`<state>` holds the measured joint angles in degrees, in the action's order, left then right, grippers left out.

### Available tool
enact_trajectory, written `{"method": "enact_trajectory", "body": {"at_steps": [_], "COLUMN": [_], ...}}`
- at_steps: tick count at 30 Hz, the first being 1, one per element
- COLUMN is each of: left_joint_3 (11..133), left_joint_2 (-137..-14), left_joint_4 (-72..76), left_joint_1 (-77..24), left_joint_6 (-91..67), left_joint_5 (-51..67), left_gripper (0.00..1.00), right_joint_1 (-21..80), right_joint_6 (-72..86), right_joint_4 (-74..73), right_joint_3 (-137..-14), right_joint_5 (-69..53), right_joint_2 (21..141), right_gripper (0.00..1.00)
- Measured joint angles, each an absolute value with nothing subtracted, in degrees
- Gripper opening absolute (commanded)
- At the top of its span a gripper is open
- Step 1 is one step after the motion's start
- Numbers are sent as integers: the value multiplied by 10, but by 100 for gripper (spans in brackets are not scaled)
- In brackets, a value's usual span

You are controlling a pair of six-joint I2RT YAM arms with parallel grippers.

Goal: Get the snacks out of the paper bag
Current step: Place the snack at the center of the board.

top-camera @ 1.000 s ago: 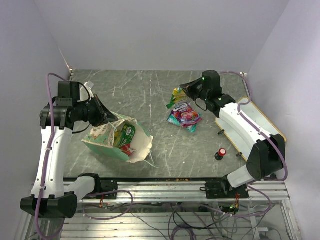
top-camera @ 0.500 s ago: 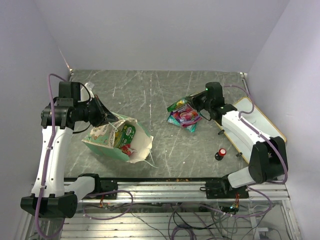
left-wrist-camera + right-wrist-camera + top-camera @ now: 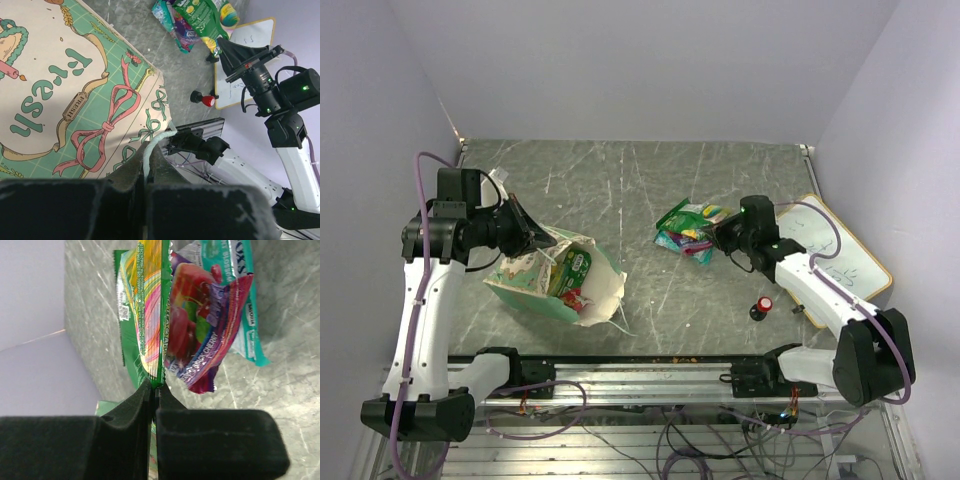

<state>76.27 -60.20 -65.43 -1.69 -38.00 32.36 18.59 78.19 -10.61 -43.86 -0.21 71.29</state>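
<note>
The paper bag (image 3: 533, 287) lies on its side at the left, mouth toward the middle, with a green packet (image 3: 576, 262) and a red packet (image 3: 575, 297) showing inside. My left gripper (image 3: 533, 240) is shut on the bag's white string handle (image 3: 156, 145), and the printed bag side (image 3: 75, 90) fills the left half of that wrist view. My right gripper (image 3: 721, 232) is shut on the edge of a green snack packet (image 3: 146, 315), also seen from above (image 3: 694, 214). This packet hangs beside a purple packet (image 3: 200, 335) and a teal packet (image 3: 241, 300), which lie on the table (image 3: 682, 241).
A red-topped black knob (image 3: 762, 304) stands near the front right. A wood-framed whiteboard (image 3: 842, 262) lies along the right wall, under my right arm. Walls close the table at the back and on both sides.
My right gripper has drawn back toward the near edge and come lower, taking the green packet over the snack pile. The left gripper and the bag have stayed put.
</note>
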Motion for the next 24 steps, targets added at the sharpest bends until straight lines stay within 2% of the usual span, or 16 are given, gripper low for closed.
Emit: {"method": "enact_trajectory", "body": {"at_steps": [12,18,24], "left_joint_3": [760,759,758], "left_joint_2": [-589,-578,-572], "left_joint_4": [-655,-659,-660], "left_joint_1": [-17,-17,-17], "left_joint_6": [-380,-380,-380], "left_joint_5": [324,324,324], "left_gripper": [7,7,7], "right_joint_1": [184,183,182], "right_joint_6": [753,732,668], "right_joint_4": [-83,-80,-132], "right_joint_3": [-399,-378,-378], "right_joint_5": [-6,-5,0], "right_joint_2": [750,747,681], "right_gripper": [1,28,45]}}
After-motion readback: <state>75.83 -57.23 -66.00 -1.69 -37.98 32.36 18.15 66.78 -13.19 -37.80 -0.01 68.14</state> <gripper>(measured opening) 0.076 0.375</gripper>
